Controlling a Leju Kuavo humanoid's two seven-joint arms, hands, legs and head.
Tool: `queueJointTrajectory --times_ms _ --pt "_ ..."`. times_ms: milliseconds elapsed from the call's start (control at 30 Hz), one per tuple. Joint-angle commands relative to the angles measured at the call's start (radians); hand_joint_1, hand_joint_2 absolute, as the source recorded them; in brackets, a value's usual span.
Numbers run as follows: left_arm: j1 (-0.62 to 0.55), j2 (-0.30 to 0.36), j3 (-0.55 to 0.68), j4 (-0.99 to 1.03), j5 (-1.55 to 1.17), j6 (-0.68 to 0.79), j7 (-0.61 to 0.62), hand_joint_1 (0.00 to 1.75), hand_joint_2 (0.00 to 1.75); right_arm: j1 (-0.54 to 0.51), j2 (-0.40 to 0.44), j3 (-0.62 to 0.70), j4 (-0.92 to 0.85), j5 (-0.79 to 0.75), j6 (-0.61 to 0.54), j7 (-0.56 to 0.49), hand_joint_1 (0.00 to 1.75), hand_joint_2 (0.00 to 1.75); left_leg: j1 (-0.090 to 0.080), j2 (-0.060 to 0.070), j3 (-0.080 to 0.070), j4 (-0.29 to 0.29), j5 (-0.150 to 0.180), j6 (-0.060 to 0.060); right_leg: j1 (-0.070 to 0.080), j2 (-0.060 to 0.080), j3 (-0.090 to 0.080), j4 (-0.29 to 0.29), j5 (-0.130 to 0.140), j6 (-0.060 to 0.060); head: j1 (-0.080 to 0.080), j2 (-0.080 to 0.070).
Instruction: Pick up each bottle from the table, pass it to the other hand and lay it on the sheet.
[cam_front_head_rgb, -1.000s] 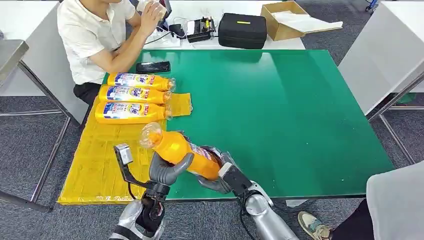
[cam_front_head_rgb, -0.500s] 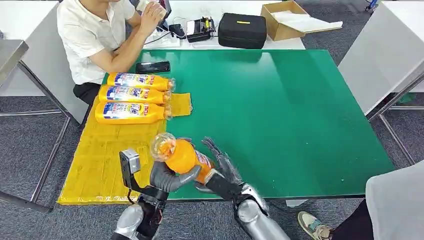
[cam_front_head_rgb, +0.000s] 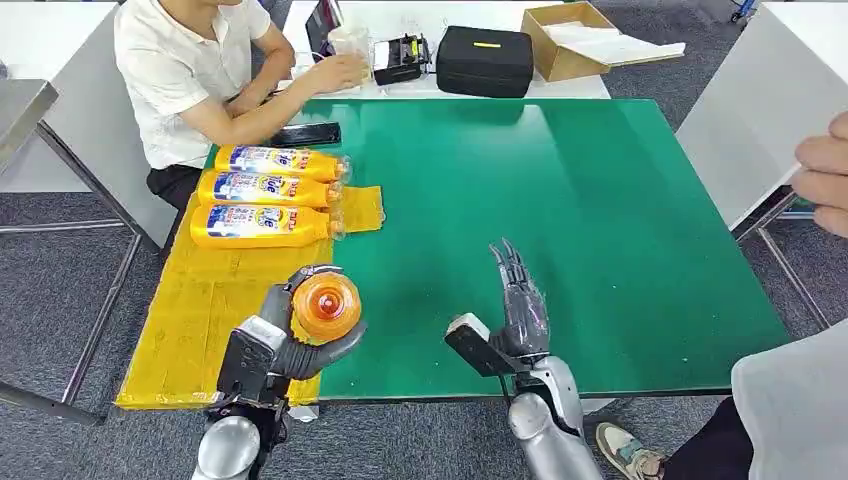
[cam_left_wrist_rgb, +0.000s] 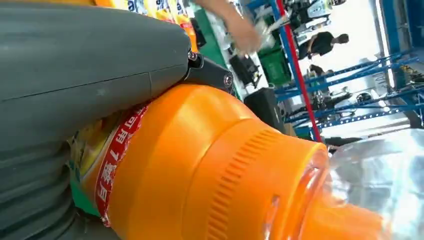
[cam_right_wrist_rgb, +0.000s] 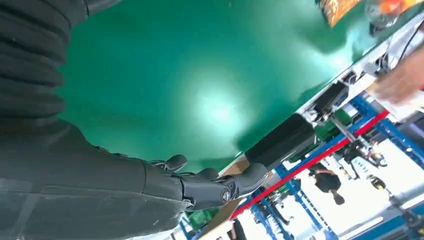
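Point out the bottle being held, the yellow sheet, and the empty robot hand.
held bottle (cam_front_head_rgb: 325, 304), head view, on its orange cap end.
yellow sheet (cam_front_head_rgb: 195, 320), head view, on a bare patch.
right robot hand (cam_front_head_rgb: 520, 300), head view, on the palm.

The left hand (cam_front_head_rgb: 300, 335) has its fingers curled in a grip, while the right hand (cam_front_head_rgb: 520, 305) is raised with fingers straight.

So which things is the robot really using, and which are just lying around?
For the job:
- orange bottle, held in the left hand
- right hand, open over the green table
- three bottles already lying on the yellow sheet

Just lying about:
- phone
- black case
- cardboard box
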Motion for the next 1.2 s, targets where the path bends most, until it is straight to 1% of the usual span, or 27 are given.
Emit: queueJointTrajectory --times_ms 33,100,167,200,233,267,367,400,433,500,533,567,633,667,700,733,833,867,967,1067,1100,1200 --pt "-0.069 0.035 0.009 0.060 -0.273 0.093 0.035 1.75 1.75 -0.025 0.015 -0.069 -0.006 0.040 -0.035 -0.004 0.00 1.75 0.000 0.000 0.003 0.000 -0.001 0.000 0.001 -0.001 0.003 0.000 -0.001 -0.003 0.000 0.000" --pt "-0.109 0.042 0.002 0.122 -0.389 0.124 0.047 1.75 1.75 -0.036 0.006 -0.040 -0.012 0.043 -0.013 -0.045 0.00 1.75 0.001 0.000 0.004 0.000 -0.001 0.000 0.002 -0.002 0.004 0.000 -0.002 -0.004 0.000 0.000" --pt "-0.181 0.025 0.059 0.263 -0.373 0.090 0.067 1.75 1.75 -0.057 0.003 0.016 0.015 0.026 0.029 -0.090 0.00 1.75 0.000 -0.001 0.001 -0.001 0.000 0.000 0.001 -0.001 0.002 0.000 0.000 -0.002 0.000 0.000" --pt "-0.235 0.023 0.088 0.362 -0.438 0.116 0.074 1.75 1.75 -0.072 0.002 0.049 0.041 0.011 0.035 -0.104 0.00 1.75 0.000 0.000 0.003 0.000 0.000 0.000 0.001 -0.002 0.004 0.000 -0.001 -0.004 0.000 0.000" --pt "-0.270 0.033 0.096 0.426 -0.474 0.126 0.074 1.75 1.75 -0.085 0.000 0.074 0.064 0.009 0.041 -0.111 0.00 1.75 0.000 0.000 0.002 -0.001 0.000 0.000 0.000 -0.001 0.003 -0.001 0.000 -0.003 0.000 0.000" --pt "-0.292 0.031 0.111 0.472 -0.480 0.136 0.058 1.75 1.75 -0.094 0.001 0.085 0.084 0.001 0.032 -0.115 0.00 1.75 0.001 0.001 0.005 -0.001 0.000 -0.001 0.002 0.000 0.005 -0.001 0.001 -0.005 0.000 0.000" --pt "-0.299 0.024 0.125 0.490 -0.486 0.142 0.045 1.75 1.75 -0.098 -0.003 0.093 0.095 -0.006 0.021 -0.115 0.00 1.75 0.001 0.002 0.005 -0.002 0.002 -0.001 0.002 0.001 0.005 -0.002 0.001 -0.004 0.000 0.000" --pt "-0.302 0.036 0.104 0.490 -0.548 0.173 0.057 1.75 1.75 -0.101 -0.012 0.106 0.098 -0.011 0.026 -0.126 0.00 1.75 0.001 0.002 0.003 -0.001 0.002 -0.001 0.001 0.001 0.003 -0.001 0.002 -0.003 0.000 0.000" --pt "-0.311 0.038 0.104 0.505 -0.583 0.182 0.070 1.75 1.75 -0.103 -0.013 0.114 0.100 -0.018 0.027 -0.129 0.00 1.75 0.001 0.002 0.005 -0.001 0.001 -0.001 0.002 0.000 0.005 -0.001 0.001 -0.004 0.000 0.000" --pt "-0.346 0.042 0.109 0.576 -0.642 0.195 0.093 1.75 1.75 -0.113 -0.011 0.126 0.111 -0.035 0.029 -0.138 0.00 1.75 0.001 0.000 0.003 -0.001 0.003 -0.001 0.001 -0.001 0.003 -0.001 0.002 -0.003 0.000 0.000" --pt "-0.373 0.062 0.078 0.627 -0.747 0.248 0.116 1.75 1.75 -0.123 -0.012 0.136 0.118 -0.041 0.029 -0.141 0.00 1.75 0.001 0.001 0.005 0.000 0.002 -0.001 0.002 0.000 0.006 -0.001 0.001 -0.005 0.000 0.000" --pt "-0.383 0.059 0.088 0.657 -0.748 0.239 0.122 1.75 1.75 -0.129 -0.012 0.140 0.122 -0.043 0.029 -0.141 0.00 1.75 0.001 0.001 0.003 -0.001 0.002 -0.001 0.002 0.000 0.004 -0.001 0.002 -0.004 0.000 0.000" --pt "-0.443 0.066 0.072 0.787 -0.874 0.274 0.160 1.75 1.75 -0.147 -0.014 0.156 0.149 -0.052 0.028 -0.145 0.00 1.75 0.000 0.000 0.003 -0.001 0.003 -0.001 0.001 -0.001 0.004 -0.001 0.002 -0.003 0.000 0.000" --pt "-0.455 0.063 0.076 0.815 -0.889 0.277 0.166 1.75 1.75 -0.151 -0.014 0.158 0.154 -0.055 0.024 -0.148 0.00 1.75 0.001 0.000 0.002 -0.001 0.003 -0.001 0.001 -0.001 0.003 -0.001 0.002 -0.003 0.000 0.000" --pt "-0.468 0.056 0.086 0.845 -0.895 0.270 0.171 1.75 1.75 -0.152 -0.012 0.158 0.158 -0.062 0.022 -0.151 0.00 1.75 0.001 0.000 0.004 -0.001 0.003 -0.001 0.002 -0.001 0.005 -0.001 0.002 -0.005 0.000 0.000" --pt "-0.480 0.055 0.083 0.868 -0.920 0.270 0.187 1.75 1.75 -0.149 -0.010 0.159 0.156 -0.069 0.022 -0.156 0.00 1.75 0.001 0.000 0.001 -0.001 0.003 -0.001 0.001 -0.001 0.002 -0.001 0.002 -0.003 0.000 0.000" --pt "-0.506 0.038 0.101 0.925 -0.941 0.237 0.213 1.75 1.75 -0.147 -0.009 0.167 0.156 -0.076 0.031 -0.158 0.00 1.75 0.001 0.001 0.003 0.000 0.002 -0.001 0.002 -0.001 0.004 0.000 0.002 -0.006 0.000 0.000" --pt "-0.518 0.035 0.110 0.953 -0.945 0.220 0.227 1.75 1.75 -0.150 -0.006 0.168 0.164 -0.085 0.037 -0.162 0.00 1.75 0.001 0.000 0.002 0.000 0.003 -0.001 0.002 -0.001 0.003 0.000 0.002 -0.005 0.000 0.000" --pt "-0.552 0.042 0.107 1.030 -1.013 0.236 0.274 1.75 1.75 -0.163 -0.002 0.176 0.189 -0.091 0.037 -0.168 0.00 1.75 0.001 0.001 0.002 0.000 0.003 -0.001 0.001 0.000 0.003 0.000 0.002 -0.004 0.000 0.000" --pt "-0.558 0.042 0.115 1.046 -1.020 0.245 0.270 1.75 1.75 -0.167 -0.002 0.176 0.194 -0.094 0.035 -0.169 0.00 1.75 0.001 0.003 0.003 0.000 0.002 -0.001 0.002 0.001 0.004 0.000 0.002 -0.005 0.000 0.000" --pt "-0.562 0.044 0.111 1.063 -1.054 0.238 0.288 1.75 1.75 -0.168 -0.002 0.175 0.199 -0.099 0.041 -0.170 0.00 1.75 0.001 0.001 0.002 0.000 0.003 -0.001 0.001 0.001 0.002 0.000 0.003 -0.004 0.000 0.000" --pt "-0.571 0.042 0.107 1.098 -1.077 0.212 0.298 1.75 1.75 -0.173 0.001 0.177 0.218 -0.106 0.043 -0.176 0.00 1.75 0.001 0.002 0.003 0.000 0.002 -0.001 0.002 0.001 0.004 -0.001 0.002 -0.006 0.000 0.000"
